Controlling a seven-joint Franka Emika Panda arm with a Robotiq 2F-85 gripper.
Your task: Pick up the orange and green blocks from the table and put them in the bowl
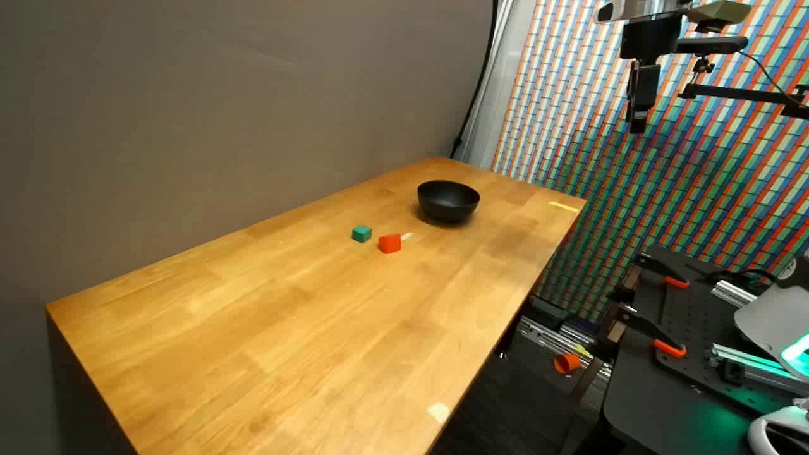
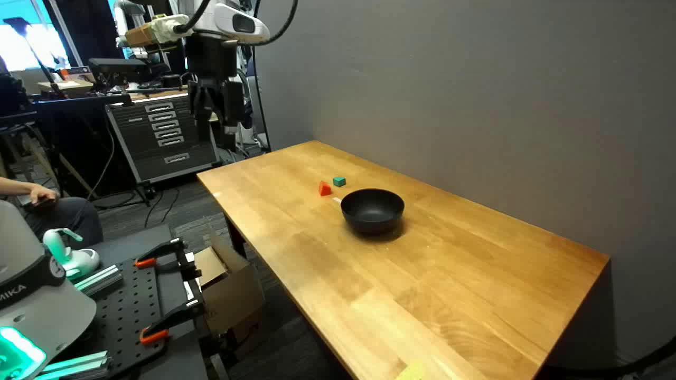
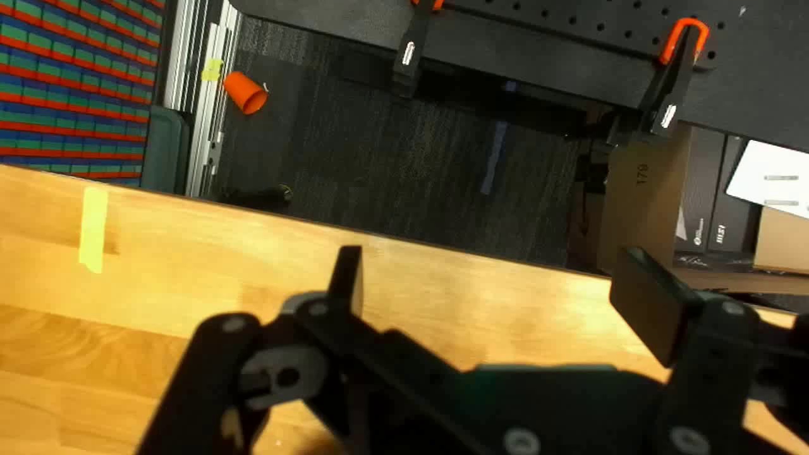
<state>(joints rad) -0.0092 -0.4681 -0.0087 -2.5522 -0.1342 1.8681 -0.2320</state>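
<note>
The orange block [image 1: 390,243], wedge-like, and the green block [image 1: 361,234] sit close together but apart on the wooden table [image 1: 284,347]. Both also show in an exterior view, the orange block [image 2: 324,188] and the green block [image 2: 339,181]. The black bowl [image 1: 448,212] stands upright near them; it also shows in an exterior view [image 2: 369,224], where no block shows inside it. My gripper [image 1: 637,123] hangs high above table level, away from blocks and bowl; it also shows in an exterior view [image 2: 216,138]. In the wrist view the gripper [image 3: 490,272] is wide open with nothing between its fingers. Neither block shows there.
A grey wall [image 1: 221,114] runs along the table's long side. A black stand [image 2: 132,306] with clamps bears the robot base. Yellow tape [image 3: 93,227] marks the table near its edge. An orange cup [image 3: 245,92] and a cardboard box [image 2: 232,295] are below table level.
</note>
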